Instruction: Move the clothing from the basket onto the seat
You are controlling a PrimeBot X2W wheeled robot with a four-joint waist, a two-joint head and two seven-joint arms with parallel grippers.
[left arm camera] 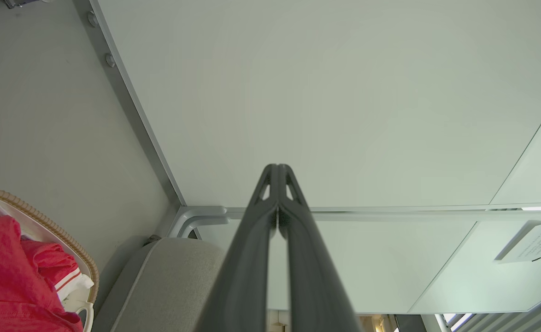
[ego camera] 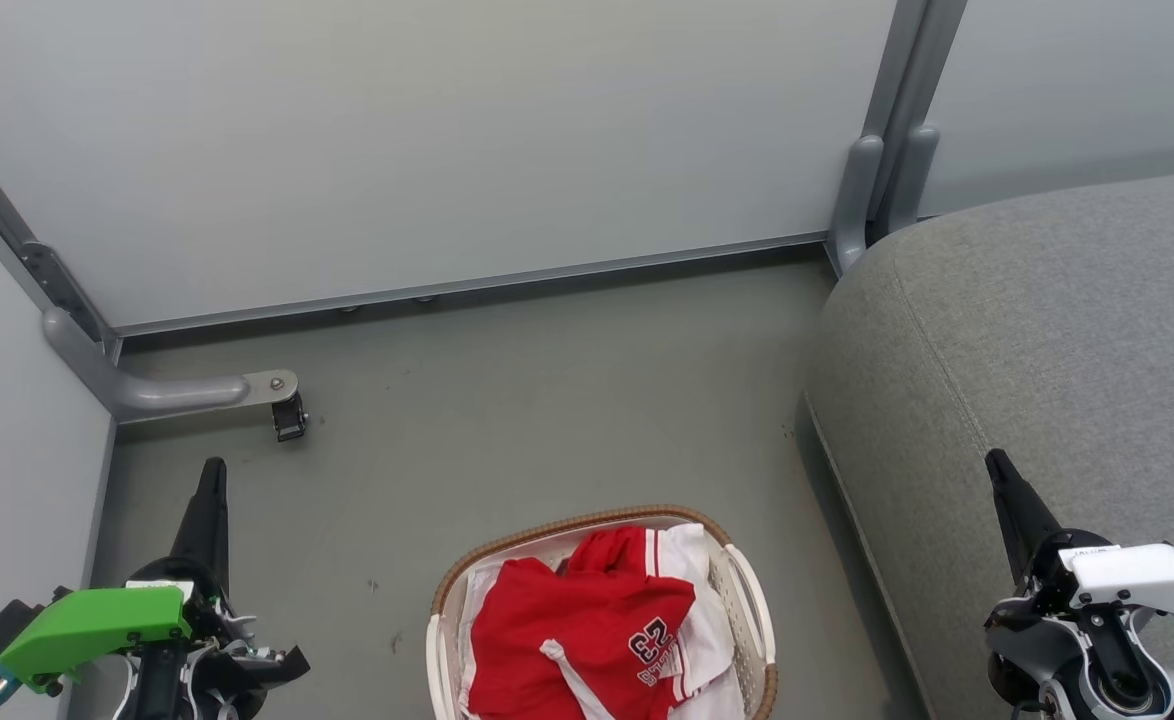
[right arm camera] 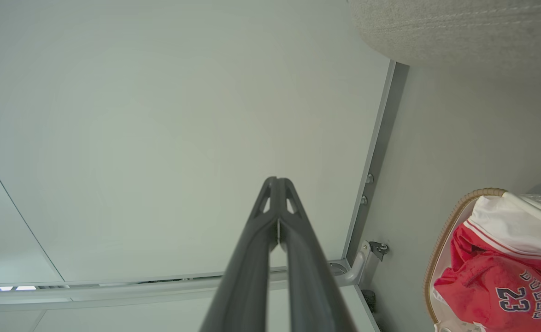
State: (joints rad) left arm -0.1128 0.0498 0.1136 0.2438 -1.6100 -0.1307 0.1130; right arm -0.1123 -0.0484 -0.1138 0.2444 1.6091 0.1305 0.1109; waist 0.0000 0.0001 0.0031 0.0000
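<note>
Red clothing (ego camera: 587,630) with white trim and a dark "23" lies heaped in the white basket (ego camera: 752,610) with its brown woven rim, low in the middle of the head view. The same clothing (right arm camera: 496,286) and basket (right arm camera: 441,240) appear at the right wrist view's lower right, and the clothing (left arm camera: 12,276) at the left wrist view's lower left. The grey seat (ego camera: 1057,330) rises on the right. My left gripper (ego camera: 211,478) hangs shut and empty left of the basket. My right gripper (ego camera: 997,465) is shut and empty over the seat's front edge.
Pale partition panels (ego camera: 427,130) wall off the far side and the left. A grey metal foot with a small black caster (ego camera: 288,417) juts onto the floor at the left. Open grey floor (ego camera: 547,400) stretches between basket, panels and seat.
</note>
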